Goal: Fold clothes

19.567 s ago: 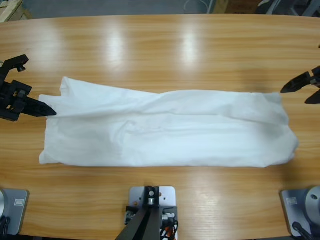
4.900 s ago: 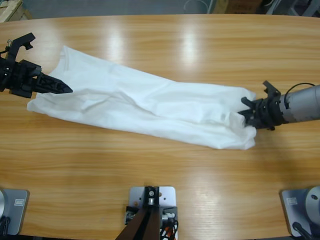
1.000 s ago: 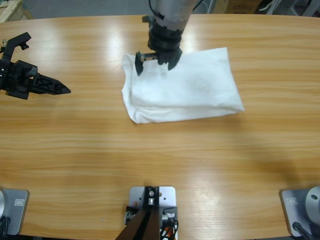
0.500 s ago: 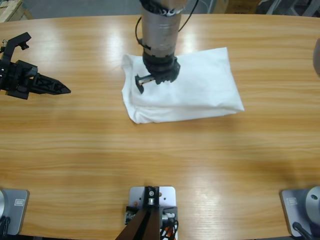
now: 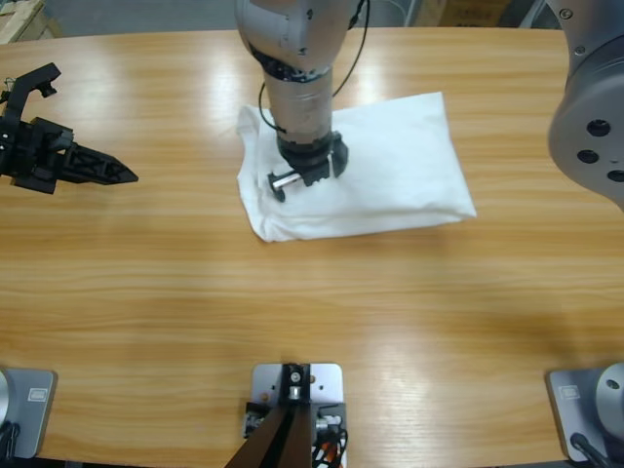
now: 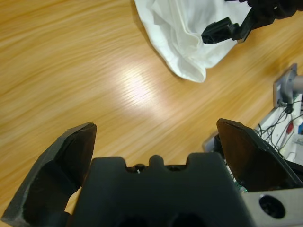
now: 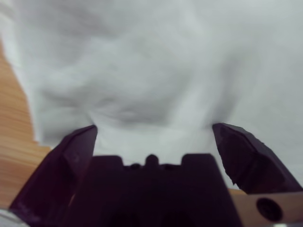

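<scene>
The white T-shirt (image 5: pixel 395 166) lies folded into a compact rectangle on the wooden table, right of centre towards the far side. My right gripper (image 5: pixel 304 174) comes down from the top and sits low over the shirt's left part, open. In the right wrist view the right gripper (image 7: pixel 154 127) has white fabric (image 7: pixel 151 61) filling the space ahead of its spread jaws. My left gripper (image 5: pixel 130 176) hovers at the table's left edge, well clear of the shirt, open with nothing in it. The left wrist view looks past the left gripper (image 6: pixel 156 126) to the shirt's rounded corner (image 6: pixel 187 42) and the right gripper (image 6: pixel 227 29).
A large silver elbow (image 5: pixel 590 97) of the right arm hangs at the upper right corner. Bare wooden table (image 5: pixel 312 322) stretches in front of the shirt and to both sides of it.
The right arm has moved its gripper leftward to over the shirt's left part, and its elbow has come into view at the upper right. The shirt has gone from a long strip to a compact rectangle, and the left gripper has shifted slightly.
</scene>
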